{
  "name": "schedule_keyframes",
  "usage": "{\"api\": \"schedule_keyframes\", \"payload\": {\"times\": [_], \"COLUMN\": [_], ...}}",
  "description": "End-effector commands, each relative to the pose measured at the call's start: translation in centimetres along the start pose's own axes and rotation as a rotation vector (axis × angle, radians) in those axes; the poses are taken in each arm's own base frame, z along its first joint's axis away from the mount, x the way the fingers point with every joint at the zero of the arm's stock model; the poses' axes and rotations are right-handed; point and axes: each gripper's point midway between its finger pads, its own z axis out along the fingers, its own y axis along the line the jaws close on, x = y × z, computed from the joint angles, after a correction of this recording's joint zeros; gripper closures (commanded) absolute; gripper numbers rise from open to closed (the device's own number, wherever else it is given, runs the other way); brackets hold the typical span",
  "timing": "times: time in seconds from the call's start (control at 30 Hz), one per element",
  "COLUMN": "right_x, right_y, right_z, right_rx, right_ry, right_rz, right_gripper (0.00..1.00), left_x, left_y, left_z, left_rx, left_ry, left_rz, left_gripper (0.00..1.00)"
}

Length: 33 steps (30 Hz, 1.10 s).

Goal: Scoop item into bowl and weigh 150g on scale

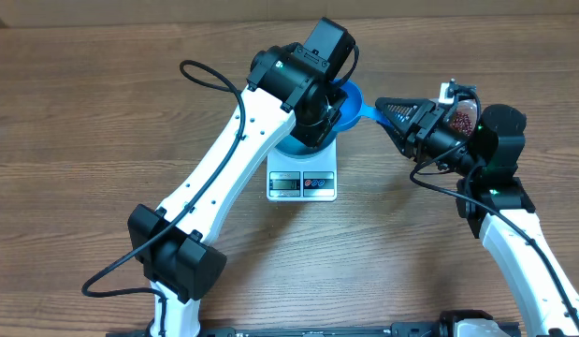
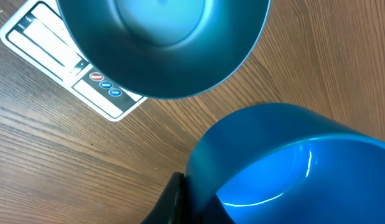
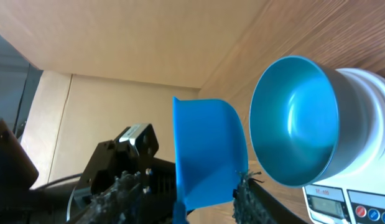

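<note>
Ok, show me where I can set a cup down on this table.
Free: bare table left of the left arm, and the strip before the scale, between both arms. Crowded: around bowl, scoop and right gripper.

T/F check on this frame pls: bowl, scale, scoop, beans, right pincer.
1. The blue bowl sits on the white scale. True.
2. The bowl already holds a heap of beans. False: its inside looks empty in both wrist views.
3. The blue scoop is between the right pincer's fingers. True.
4. The bean tub stands on the left side of the scale. False: the clear tub of beans is next to the right pincer.
</note>
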Motion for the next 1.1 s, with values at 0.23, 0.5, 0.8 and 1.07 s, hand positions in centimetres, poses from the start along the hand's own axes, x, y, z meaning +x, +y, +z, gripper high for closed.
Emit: {"api": "schedule_keyframes", "payload": {"times": [0.23,0.5,0.8,1.07], "right_x": [-1.18,-1.17,-1.17,-1.17], "right_y": [0.7,0.71,0.71,0.7], "right_z": [0.03,0.03,0.03,0.03], "right_rx": [0.003,0.002,0.002,0.002], "right_ry": [-0.058,-0.057,-0.057,-0.057], "right_rz": [-0.024,-0.024,-0.024,-0.024], "right_gripper": [0.69,0.72,0.79,0.79], "left_x": [-0.23,-0.16,0.39,0.58], "left_y": [-0.52,-0.53,-0.76,-0.77], "left_z": [-0.1,-0.1,-0.03,-0.02], "left_rx": [0.014,0.014,0.022,0.023], "left_ry": [-0.02,-0.02,-0.016,-0.015], "left_rz": [-0.051,-0.049,-0.037,-0.033], "left_gripper": [0.96,0.96,0.96,0.96]}}
